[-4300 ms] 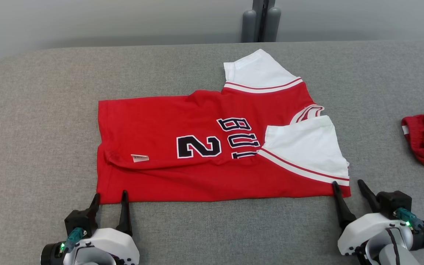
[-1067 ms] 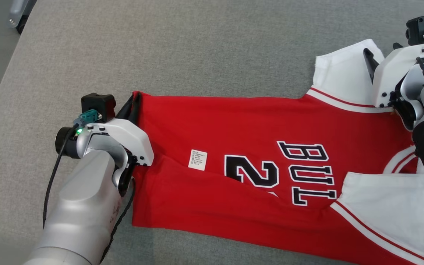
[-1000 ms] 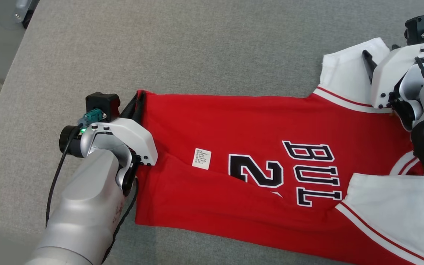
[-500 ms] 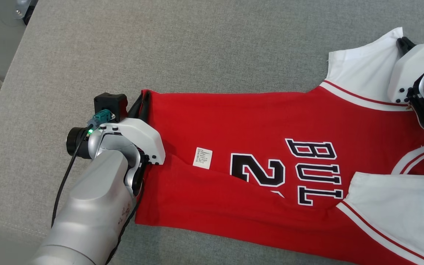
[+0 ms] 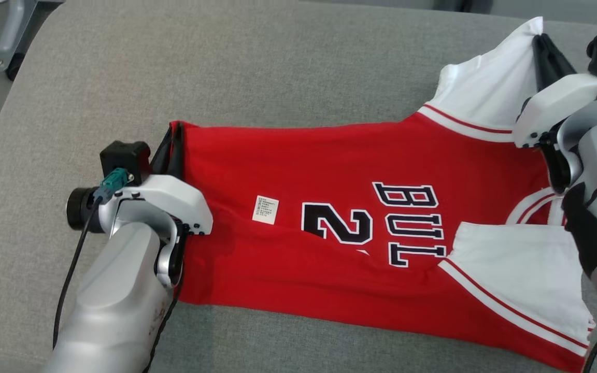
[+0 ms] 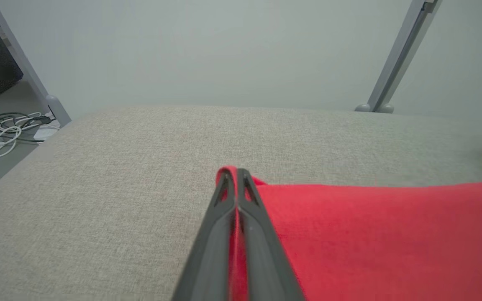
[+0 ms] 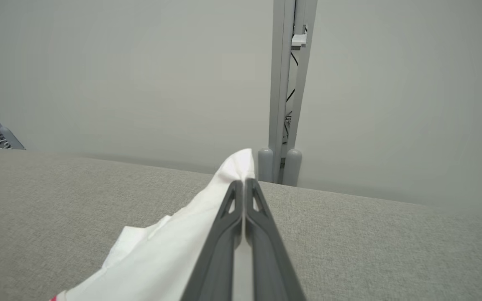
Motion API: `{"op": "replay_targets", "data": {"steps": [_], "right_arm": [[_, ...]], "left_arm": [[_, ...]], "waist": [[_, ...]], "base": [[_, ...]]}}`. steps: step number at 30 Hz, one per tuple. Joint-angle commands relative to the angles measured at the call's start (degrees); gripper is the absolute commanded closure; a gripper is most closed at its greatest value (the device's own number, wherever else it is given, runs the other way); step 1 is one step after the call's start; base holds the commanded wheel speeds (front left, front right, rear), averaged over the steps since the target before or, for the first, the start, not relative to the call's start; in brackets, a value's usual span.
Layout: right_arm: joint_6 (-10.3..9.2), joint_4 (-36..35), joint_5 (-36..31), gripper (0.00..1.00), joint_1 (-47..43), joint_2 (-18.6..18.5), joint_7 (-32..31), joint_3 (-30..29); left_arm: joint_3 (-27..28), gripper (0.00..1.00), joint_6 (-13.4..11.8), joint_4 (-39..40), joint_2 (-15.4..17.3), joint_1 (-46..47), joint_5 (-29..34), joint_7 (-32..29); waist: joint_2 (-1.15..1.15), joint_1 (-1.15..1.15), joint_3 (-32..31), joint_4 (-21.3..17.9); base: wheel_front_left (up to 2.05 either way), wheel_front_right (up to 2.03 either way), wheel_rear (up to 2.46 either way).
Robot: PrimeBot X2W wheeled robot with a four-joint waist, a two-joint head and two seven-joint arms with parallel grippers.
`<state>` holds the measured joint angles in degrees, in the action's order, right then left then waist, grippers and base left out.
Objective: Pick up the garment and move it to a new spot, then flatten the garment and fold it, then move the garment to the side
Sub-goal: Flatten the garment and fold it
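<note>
the red jersey (image 5: 298,280) lies spread on the grey cushion (image 5: 278,62). my left gripper (image 5: 173,132) is clamped on its far hem corner, my right gripper (image 5: 541,41) on the far white sleeve (image 5: 485,88) tip. best to lift both evenly, keeping the edge taut.

Silver forearms (image 5: 112,305), white wrist shells (image 5: 174,197), black cables (image 5: 70,269) — slim dark fingers (image 6: 211,251)

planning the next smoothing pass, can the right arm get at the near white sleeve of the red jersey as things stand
Probably not yet: the right end effector is shut on the far white fabric sleeve. Once it lets go, the near white fabric sleeve lies uncovered and close by.
</note>
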<state>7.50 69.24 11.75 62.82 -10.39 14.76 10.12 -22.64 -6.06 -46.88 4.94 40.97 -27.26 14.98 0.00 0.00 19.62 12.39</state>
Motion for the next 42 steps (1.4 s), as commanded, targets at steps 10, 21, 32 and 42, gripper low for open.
{"op": "replay_targets", "data": {"steps": [10,21,32,42], "right_arm": [[-0.02,-21.1,6.8,1.00,-24.0,2.4,0.5,0.5],[-0.02,-29.1,11.0,1.00,-41.6,4.7,0.5,0.7],[-0.02,-30.2,11.7,1.00,-48.6,6.8,0.5,-1.9],[-0.02,-31.4,10.3,0.00,-49.1,7.2,0.5,-5.2]], "left_arm": [[7.1,1.00,1.7,2.4,2.5,-10.8,5.4,0.3],[12.2,1.00,2.8,3.3,3.1,-21.8,8.5,0.3],[15.6,1.00,3.1,2.4,1.6,-30.5,10.7,0.3],[22.6,0.00,-0.4,13.6,-0.4,-36.7,14.0,0.3]], "waist": [[0.00,0.00,-8.2,-6.4],[0.00,0.00,-14.5,-10.4],[0.00,0.00,-18.3,-11.9],[0.00,0.00,-18.7,-11.8]], "base": [[0.00,0.00,0.00],[0.00,0.00,0.00],[0.00,0.00,0.00],[0.00,0.00,0.00]]}}
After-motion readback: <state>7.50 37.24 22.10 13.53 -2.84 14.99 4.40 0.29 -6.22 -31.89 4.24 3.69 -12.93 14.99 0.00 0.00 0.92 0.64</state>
